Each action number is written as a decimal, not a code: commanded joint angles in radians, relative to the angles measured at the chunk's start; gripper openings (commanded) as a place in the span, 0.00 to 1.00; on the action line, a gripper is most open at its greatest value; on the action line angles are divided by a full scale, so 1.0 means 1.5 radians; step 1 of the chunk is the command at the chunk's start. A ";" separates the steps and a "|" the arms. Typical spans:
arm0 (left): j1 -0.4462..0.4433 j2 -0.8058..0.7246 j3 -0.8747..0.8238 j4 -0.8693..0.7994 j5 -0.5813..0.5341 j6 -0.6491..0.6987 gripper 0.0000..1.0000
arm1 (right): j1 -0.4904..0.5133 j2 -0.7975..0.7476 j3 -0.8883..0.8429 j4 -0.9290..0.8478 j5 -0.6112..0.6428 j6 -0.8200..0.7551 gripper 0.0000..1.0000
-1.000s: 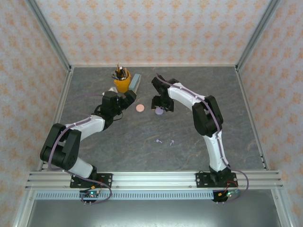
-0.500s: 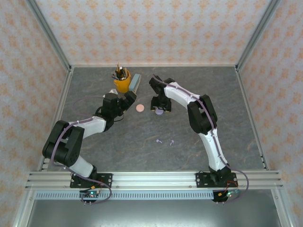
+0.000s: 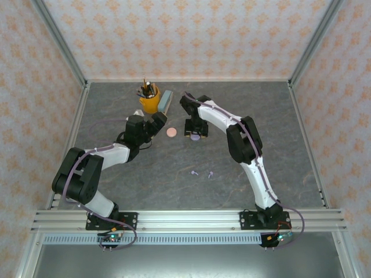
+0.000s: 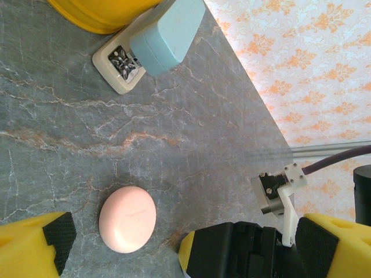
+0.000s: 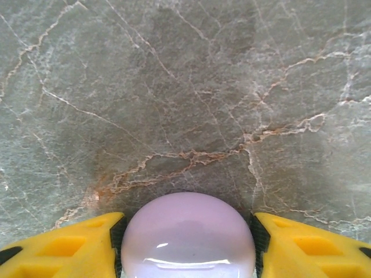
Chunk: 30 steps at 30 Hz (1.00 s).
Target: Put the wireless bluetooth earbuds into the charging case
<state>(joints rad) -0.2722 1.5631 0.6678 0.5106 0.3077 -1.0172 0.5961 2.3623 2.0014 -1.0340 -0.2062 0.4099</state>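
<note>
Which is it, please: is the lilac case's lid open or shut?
Shut, it seems: the lilac case shows one smooth, unbroken dome, with no raised lid or wells.

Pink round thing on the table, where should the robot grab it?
Pinch the pink disc across its rim, on two opposite sides, coming straight down from above. It lies flat on the table and its top is a smooth dome, so jaws would probably slip there.
</note>
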 commanded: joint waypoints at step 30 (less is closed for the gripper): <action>-0.025 0.105 -0.023 0.186 0.112 0.023 1.00 | -0.015 -0.152 -0.144 0.125 0.057 0.248 0.47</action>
<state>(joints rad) -0.2909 1.7069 0.6308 0.7181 0.4393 -1.0199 0.5907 2.1956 1.8233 -0.8860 -0.1562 0.7132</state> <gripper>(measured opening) 0.998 0.468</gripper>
